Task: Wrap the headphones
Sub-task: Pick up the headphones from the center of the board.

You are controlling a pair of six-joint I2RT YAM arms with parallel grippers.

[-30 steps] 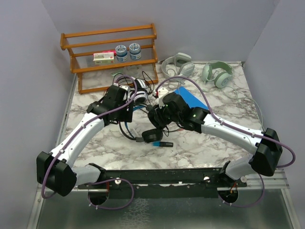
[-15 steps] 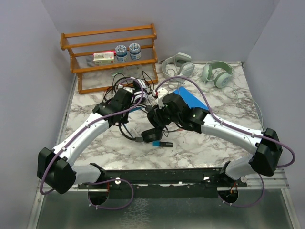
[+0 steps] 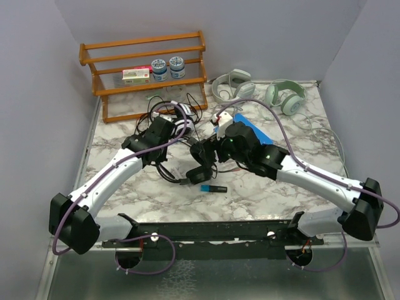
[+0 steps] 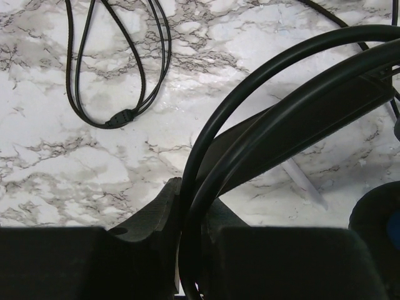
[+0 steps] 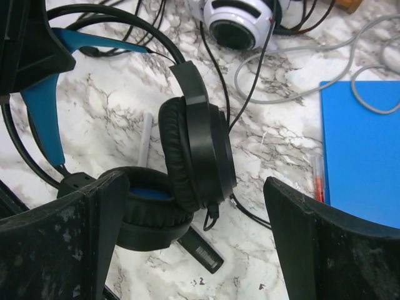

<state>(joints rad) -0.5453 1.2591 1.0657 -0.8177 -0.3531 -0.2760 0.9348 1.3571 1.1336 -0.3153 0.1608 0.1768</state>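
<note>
Two changes: the left gripper [image 4: 190, 215] now clamps the black headphones [image 5: 195, 156] by the headband at mid-table [image 3: 281, 187], while the right gripper [image 5: 197, 206] has sprung wide off the ear cups, probably freeing it for the loose cable [image 4: 119, 115]

The white marble-patterned table top [image 3: 156, 197] is veined in grey. The black over-ear headphones [image 5: 197, 156] show bright blue inside the cups and along the headband. Right of them lies a plain blue flat board [image 5: 359, 144]. Beyond them are white-and-black headphones [image 5: 237, 22], pale grey-white headphones [image 3: 232, 84] and an orange-brown wooden rack [image 3: 142, 56].
</note>
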